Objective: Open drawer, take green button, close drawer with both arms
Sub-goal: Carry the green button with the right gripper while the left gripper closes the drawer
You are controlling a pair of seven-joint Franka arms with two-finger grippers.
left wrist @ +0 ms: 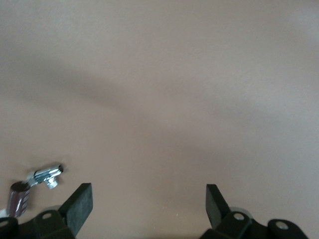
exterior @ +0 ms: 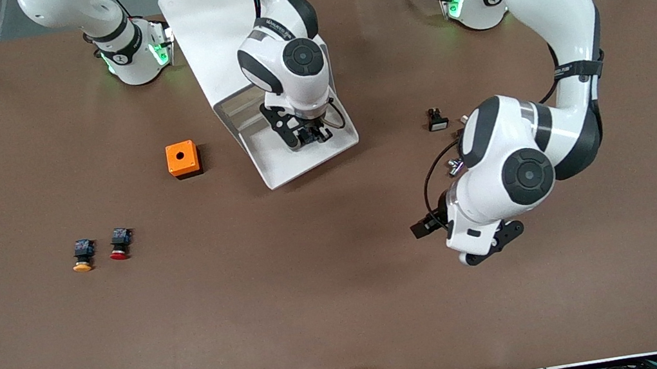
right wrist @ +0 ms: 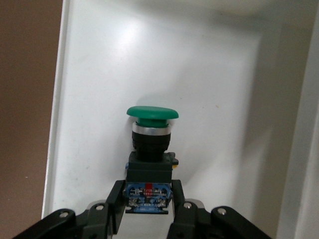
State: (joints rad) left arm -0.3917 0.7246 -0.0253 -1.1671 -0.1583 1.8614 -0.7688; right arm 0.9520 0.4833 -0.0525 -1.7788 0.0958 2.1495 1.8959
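Brown table (exterior: 347, 312), drawer (exterior: 274, 166) already pulled open. My right gripper (right wrist: 149, 211) is clamped on the green button (right wrist: 151, 149) inside it, near 12 o'clock. Left gripper (left wrist: 149, 206) is moving at 3 o'clock, jaws wide, empty. Lifting and closing left.

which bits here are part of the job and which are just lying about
Job: drawer, pulled open; green button, gripped by right end effector in the drawer.
Lying about: orange box, red button, yellow button, small black part.

no legible text anywhere, label on button (right wrist: 149, 164) body too small to read
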